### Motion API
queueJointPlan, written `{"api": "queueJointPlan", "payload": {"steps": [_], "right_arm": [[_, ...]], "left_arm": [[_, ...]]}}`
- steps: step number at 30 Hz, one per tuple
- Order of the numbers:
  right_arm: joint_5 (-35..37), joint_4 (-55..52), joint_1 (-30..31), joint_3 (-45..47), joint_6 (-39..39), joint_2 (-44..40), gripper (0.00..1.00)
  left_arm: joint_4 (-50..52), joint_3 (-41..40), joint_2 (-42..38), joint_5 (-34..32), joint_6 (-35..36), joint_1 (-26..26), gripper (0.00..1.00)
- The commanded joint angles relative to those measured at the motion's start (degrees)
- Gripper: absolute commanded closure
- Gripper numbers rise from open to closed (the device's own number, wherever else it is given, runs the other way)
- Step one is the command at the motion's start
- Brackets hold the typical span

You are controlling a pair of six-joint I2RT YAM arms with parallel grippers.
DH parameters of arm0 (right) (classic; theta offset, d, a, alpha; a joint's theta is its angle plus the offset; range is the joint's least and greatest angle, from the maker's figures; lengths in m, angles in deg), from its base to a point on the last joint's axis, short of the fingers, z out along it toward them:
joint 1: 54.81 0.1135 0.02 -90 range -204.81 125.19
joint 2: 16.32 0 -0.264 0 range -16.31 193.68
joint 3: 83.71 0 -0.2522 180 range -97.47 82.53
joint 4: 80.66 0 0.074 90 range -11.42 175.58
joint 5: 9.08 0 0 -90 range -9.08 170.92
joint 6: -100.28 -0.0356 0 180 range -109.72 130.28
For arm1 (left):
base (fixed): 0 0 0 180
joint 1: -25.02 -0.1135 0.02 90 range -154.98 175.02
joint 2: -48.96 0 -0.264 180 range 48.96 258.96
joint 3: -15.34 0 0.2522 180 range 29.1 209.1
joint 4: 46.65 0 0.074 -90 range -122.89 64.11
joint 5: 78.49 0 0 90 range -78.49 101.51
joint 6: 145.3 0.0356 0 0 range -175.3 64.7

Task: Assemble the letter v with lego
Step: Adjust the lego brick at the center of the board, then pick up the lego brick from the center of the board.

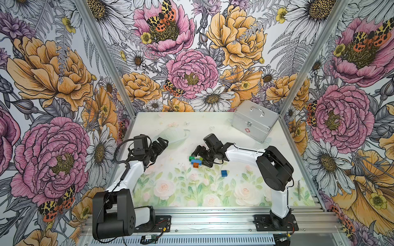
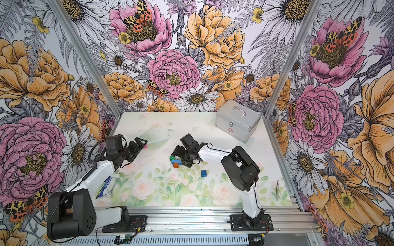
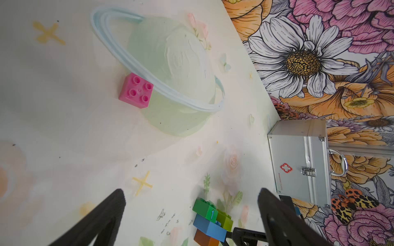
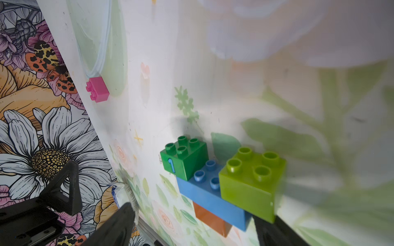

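Both top views showed the mat (image 1: 191, 127) filling the floor of the cell, with the case (image 1: 254, 120) sitting latched at its far right corner, well apart from the action. Left arm (image 1: 128, 174) reached in from its own side, and right arm (image 1: 241, 154) bent across to the middle. Left gripper (image 3: 190, 191) hung above the mat, fingers spread wide, nothing between them. Right gripper (image 4: 191, 213) was unclenched too. Its jaws stood wide and straddled the V (image 1: 195, 161), with one finger (image 4: 268, 232) just beside the lime brick (image 4: 251, 181) and the other clear of the stack, and whether that near finger touched could not be told. The V lay on its side mid-mat, only part built. The bar (image 4: 211, 198) was seated on the orange brick (image 4: 211, 219), the green brick (image 4: 185, 161), marked with a 1, sat on one end of the bar, and the lime brick sat on the other. Blue brick (image 1: 223, 173) sat alone on the mat, near the V on its front right. Pink brick (image 3: 136, 90) stood studs up on the printed planet's ring, well apart from the V and close by the left gripper.
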Motion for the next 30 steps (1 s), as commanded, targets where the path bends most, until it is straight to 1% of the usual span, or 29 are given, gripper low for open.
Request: {"api": "queueJointPlan", "payload": {"steps": [1,4,7,9,12,14,15,17,20,24,26,30], "right_arm": [[3.29,-8.35,-1.12,-0.67,6.26,-3.41,0.10],[8.15,-21.86,-1.18,-3.35,15.08,-6.25,0.15],[12.14,-29.33,-1.26,-1.71,19.16,-9.84,0.20],[15.78,-32.26,-1.26,0.51,20.04,-12.64,0.26],[20.47,-36.73,-1.35,2.88,21.70,-15.62,0.27],[21.23,-38.05,-1.50,4.36,22.59,-17.14,0.29],[21.62,-38.25,-1.68,5.14,22.69,-18.00,0.29],[22.74,-38.26,-1.86,6.23,22.69,-19.29,0.29],[23.66,-38.17,-2.49,6.25,22.78,-19.66,0.29],[24.63,-38.08,-2.63,4.41,23.95,-19.15,0.26],[25.16,-38.17,-2.67,3.65,24.76,-19.00,0.25],[25.38,-38.00,-3.28,2.32,25.89,-19.02,0.22]], "left_arm": [[1.00,0.17,0.85,0.49,0.12,1.84,0.01],[1.46,1.61,2.07,0.00,0.75,4.69,0.01],[4.63,4.58,4.32,-2.54,2.49,7.99,0.01],[7.68,6.61,6.26,-5.23,3.37,8.53,0.01],[11.62,10.75,10.51,-8.32,4.78,7.20,0.01],[16.40,15.60,14.35,-11.28,6.63,6.22,0.02],[18.95,18.17,16.34,-14.29,7.48,6.12,0.02],[22.68,22.63,20.04,-18.33,8.73,5.93,0.06],[25.00,28.57,26.07,-19.99,10.42,4.95,0.18],[30.44,37.40,35.67,-22.47,14.29,4.84,0.28],[31.19,39.65,37.80,-23.79,15.38,5.10,0.30],[33.11,43.61,41.89,-24.89,17.64,5.50,0.29]]}}
